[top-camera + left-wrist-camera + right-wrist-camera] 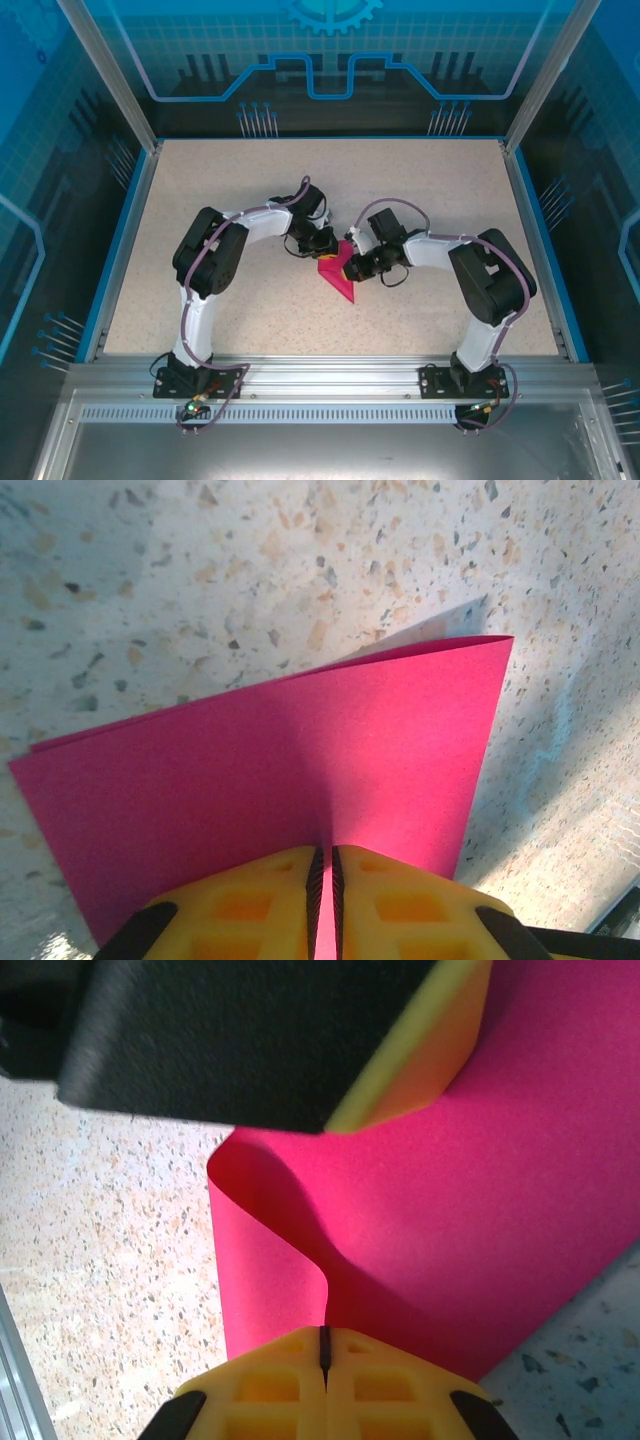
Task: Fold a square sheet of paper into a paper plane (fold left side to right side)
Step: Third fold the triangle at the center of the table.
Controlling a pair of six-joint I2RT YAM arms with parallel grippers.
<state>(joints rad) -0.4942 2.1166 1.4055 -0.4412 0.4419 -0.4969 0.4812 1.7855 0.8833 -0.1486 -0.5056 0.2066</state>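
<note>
At centre of table [250, 190]: right gripper [324, 1334] clamps folded square sheet of paper [300, 750], left gripper slightly open at it.

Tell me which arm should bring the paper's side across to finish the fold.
Probably left: the left gripper is slightly open at the paper, which looks doubled over there; the right gripper, shut on it, can anchor.

Legible text, labels, brands, numbers: none found on any surface. Graphic marking: one pale blue gear emblem [335, 12] at the top of the back wall panel [330, 75], among circuit-style line patterns, bearing no lettering.
</note>
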